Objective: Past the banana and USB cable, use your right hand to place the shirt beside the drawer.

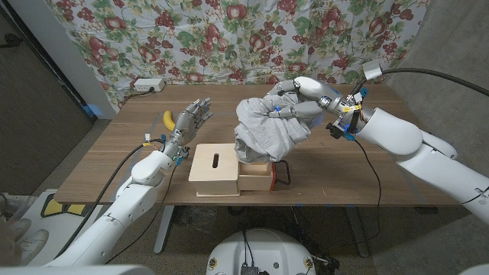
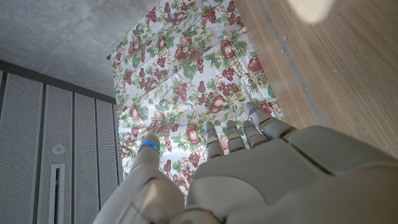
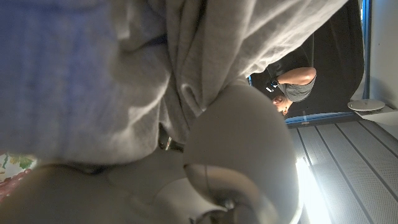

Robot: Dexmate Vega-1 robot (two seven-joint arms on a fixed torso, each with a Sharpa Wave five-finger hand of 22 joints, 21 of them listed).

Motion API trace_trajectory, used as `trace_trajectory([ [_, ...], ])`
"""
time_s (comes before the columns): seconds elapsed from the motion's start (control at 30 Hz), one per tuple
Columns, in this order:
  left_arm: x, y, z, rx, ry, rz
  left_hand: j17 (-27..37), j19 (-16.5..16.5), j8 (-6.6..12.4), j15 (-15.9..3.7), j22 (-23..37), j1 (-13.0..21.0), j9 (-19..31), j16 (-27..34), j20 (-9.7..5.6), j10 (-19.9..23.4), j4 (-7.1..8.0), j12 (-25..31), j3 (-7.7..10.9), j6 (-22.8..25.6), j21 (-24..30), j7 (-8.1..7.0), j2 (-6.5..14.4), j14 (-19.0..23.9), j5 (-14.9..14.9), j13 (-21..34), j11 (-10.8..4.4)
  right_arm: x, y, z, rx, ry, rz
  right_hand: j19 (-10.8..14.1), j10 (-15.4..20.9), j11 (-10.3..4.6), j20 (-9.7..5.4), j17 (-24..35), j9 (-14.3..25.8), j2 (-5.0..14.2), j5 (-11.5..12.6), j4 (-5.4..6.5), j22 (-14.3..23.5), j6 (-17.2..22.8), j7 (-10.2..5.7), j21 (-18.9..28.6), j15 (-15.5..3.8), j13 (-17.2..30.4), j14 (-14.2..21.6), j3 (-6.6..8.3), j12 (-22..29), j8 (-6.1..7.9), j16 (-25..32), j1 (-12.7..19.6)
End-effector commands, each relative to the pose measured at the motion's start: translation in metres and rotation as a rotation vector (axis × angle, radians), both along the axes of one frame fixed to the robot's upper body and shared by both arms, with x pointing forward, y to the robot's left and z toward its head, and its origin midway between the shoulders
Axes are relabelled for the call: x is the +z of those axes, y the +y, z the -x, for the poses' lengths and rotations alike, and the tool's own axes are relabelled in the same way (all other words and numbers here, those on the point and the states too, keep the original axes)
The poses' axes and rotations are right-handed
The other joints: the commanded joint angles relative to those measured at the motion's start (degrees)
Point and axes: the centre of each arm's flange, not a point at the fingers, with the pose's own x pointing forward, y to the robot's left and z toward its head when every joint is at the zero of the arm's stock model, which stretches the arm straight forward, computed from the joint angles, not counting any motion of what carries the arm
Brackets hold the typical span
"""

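My right hand grips a bunched grey shirt and holds it in the air above the table, its lower folds hanging over the open drawer of a small wooden box. The same grey cloth drapes over my right hand in the right wrist view. A yellow banana lies at the left, just behind my left hand. That hand stands raised with fingers spread, holding nothing; its palm fills the left wrist view's lower part.
A white power strip sits at the table's far left corner. A flowered cloth hangs behind the table. A thin black handle sticks out from the drawer's front. Bare wood lies to the right. A person stands far off.
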Motion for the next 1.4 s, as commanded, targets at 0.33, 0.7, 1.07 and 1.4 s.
trace_trajectory([
  [0.33, 0.001, -0.003, 0.004, 0.002, 0.006, -0.012, 0.3, -0.4, -0.10, -3.26, 0.2, 0.3, 0.1, 0.1, -2.50, -0.4, -0.04, 0.1, -0.29, 0.3, 0.0, 0.08, 0.4, -0.4, -0.2, 0.2, -0.15, -0.019, -0.001, -0.021, 0.021, 0.076, -0.005, -0.8, 0.4, -0.12, -7.59, 0.5, 0.1, 2.13, 0.5, -0.29, -0.2, 0.8, 0.11, 1.0, -11.28, 0.4, 5.6, -0.04, 0.4, -0.30, 0.6, 2.4],
  [0.7, 0.000, -0.005, 0.003, -0.002, 0.007, -0.014, 0.3, -0.5, -0.07, -3.34, 0.2, 0.4, 0.1, 0.2, -2.53, -0.3, -0.07, 0.1, -0.32, 0.3, 0.0, 0.04, 0.4, -0.4, -0.2, 0.2, -0.18, -0.024, 0.000, -0.026, -0.001, 0.070, 0.018, -1.2, 0.6, -0.48, -7.65, 0.7, 0.2, 2.15, 0.6, -0.41, -0.5, 1.1, 0.02, 1.6, -11.29, 0.3, 5.6, 0.01, 0.4, -0.43, 0.6, 2.6],
  [1.07, 0.000, -0.004, 0.005, -0.002, 0.009, -0.014, 0.3, -0.4, -0.06, -3.33, 0.2, 0.4, 0.1, 0.2, -2.53, -0.4, -0.11, 0.1, -0.34, 0.4, 0.0, 0.05, 0.4, -0.5, -0.2, 0.2, -0.16, -0.027, 0.006, -0.026, -0.028, 0.027, 0.062, -1.6, 0.5, -0.78, -7.59, 0.9, 0.2, 2.21, 0.7, -0.45, -0.8, 1.4, -0.23, 2.1, -11.31, 0.5, 5.4, 0.07, 0.4, -0.61, 0.6, 2.8],
  [1.4, -0.001, -0.005, 0.007, -0.003, 0.006, -0.018, 0.3, -0.5, -0.05, -3.37, 0.2, 0.4, 0.1, 0.2, -2.52, -0.4, -0.14, 0.1, -0.36, 0.4, 0.0, 0.07, 0.4, -0.5, -0.2, 0.2, -0.16, -0.030, 0.010, -0.027, -0.026, 0.023, 0.073, -2.1, 0.7, -1.07, -7.48, 1.1, 0.3, 2.29, 0.7, -0.40, -1.2, 1.6, -0.24, 2.4, -11.29, 0.4, 5.3, 0.14, 0.4, -0.74, 0.5, 2.8],
])
